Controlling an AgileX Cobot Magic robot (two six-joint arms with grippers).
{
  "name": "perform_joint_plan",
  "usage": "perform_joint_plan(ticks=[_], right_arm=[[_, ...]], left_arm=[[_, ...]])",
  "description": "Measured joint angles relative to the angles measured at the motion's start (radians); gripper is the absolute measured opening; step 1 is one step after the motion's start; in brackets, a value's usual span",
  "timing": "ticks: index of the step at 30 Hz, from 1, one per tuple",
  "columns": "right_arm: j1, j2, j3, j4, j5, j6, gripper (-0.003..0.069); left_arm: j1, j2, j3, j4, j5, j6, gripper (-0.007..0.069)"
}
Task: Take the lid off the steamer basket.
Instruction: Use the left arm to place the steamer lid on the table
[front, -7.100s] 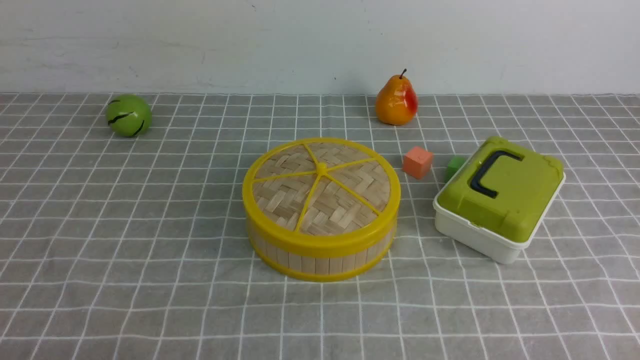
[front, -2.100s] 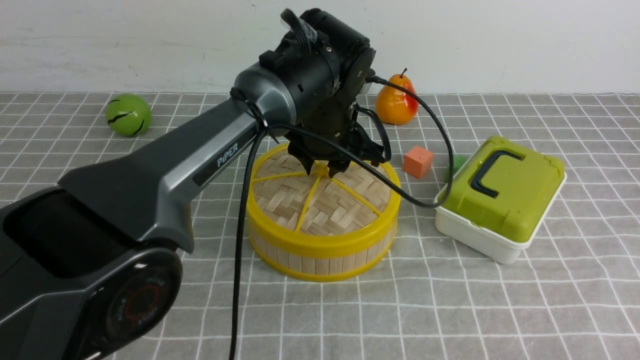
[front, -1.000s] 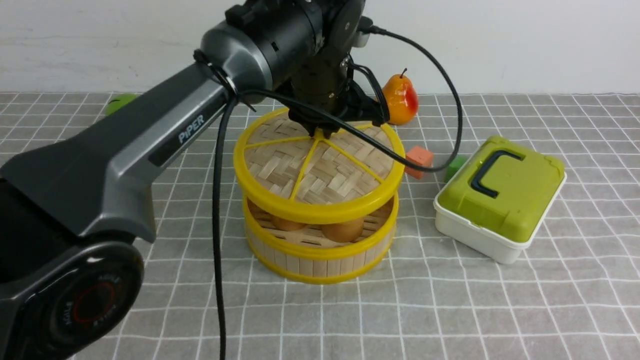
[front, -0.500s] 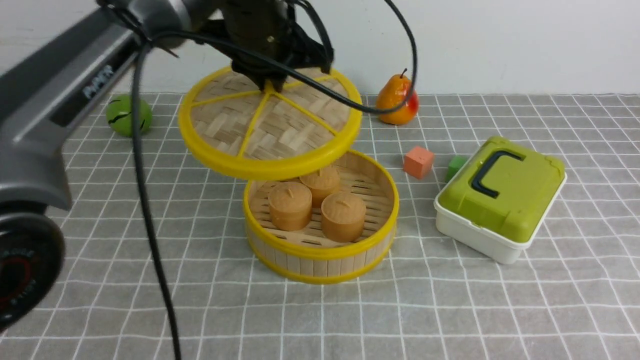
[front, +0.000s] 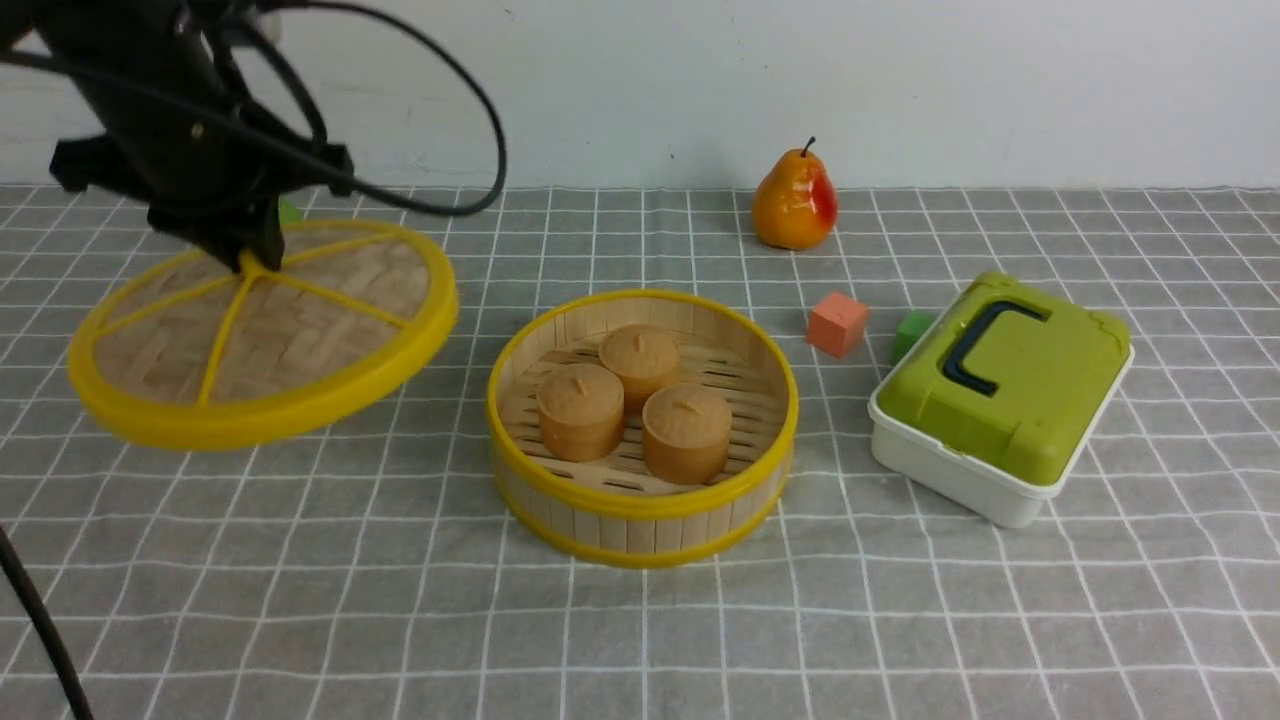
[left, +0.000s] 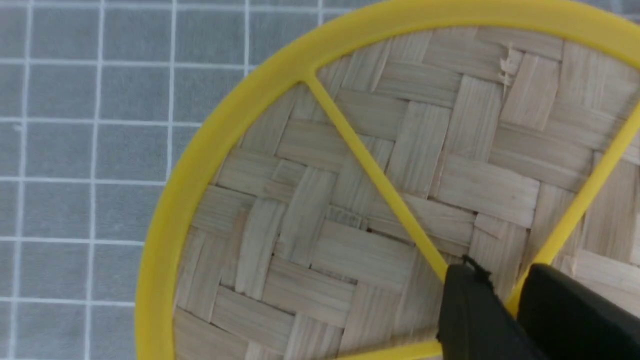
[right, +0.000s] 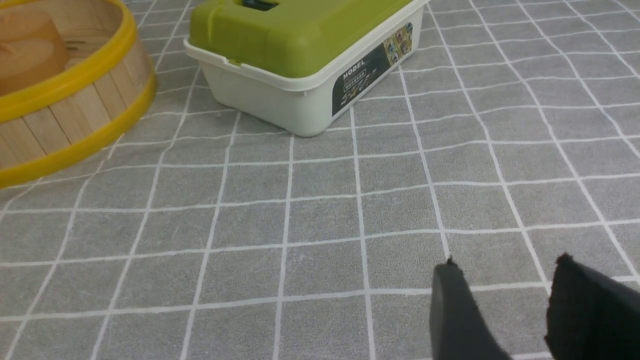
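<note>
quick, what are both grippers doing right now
Left gripper: closed on the lid's centre knob, holding the lid up.
Right gripper: open, holding nothing.

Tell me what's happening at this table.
The robot's left pincer grips the round woven lid by its centre knob and holds it raised, tilted, to the left of the steamer basket. The basket sits open, with three small brown pots inside. The lid is off but not yet set down. The right pincer stands open, holding nothing, away from the basket.
</note>
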Motion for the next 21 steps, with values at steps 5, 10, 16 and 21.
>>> perform_joint_plan(ticks=[5, 10, 16, 21], right_arm=[[0.000, 0.000, 0.000, 0.001, 0.000, 0.000, 0.0244], [0.000, 0.000, 0.000, 0.001, 0.000, 0.000, 0.0244], [0.000, 0.000, 0.000, 0.001, 0.000, 0.000, 0.0244], [0.000, 0.000, 0.000, 0.001, 0.000, 0.000, 0.0244]], left_arm=[[0.009, 0.068, 0.133, -0.011, -0.150, -0.001, 0.0112], [0.007, 0.152, 0.144, -0.017, -0.237, -0.041, 0.0112], [0.007, 0.206, 0.144, 0.017, -0.278, -0.090, 0.0112], [0.006, 0.211, 0.142, 0.044, -0.283, -0.124, 0.0116]])
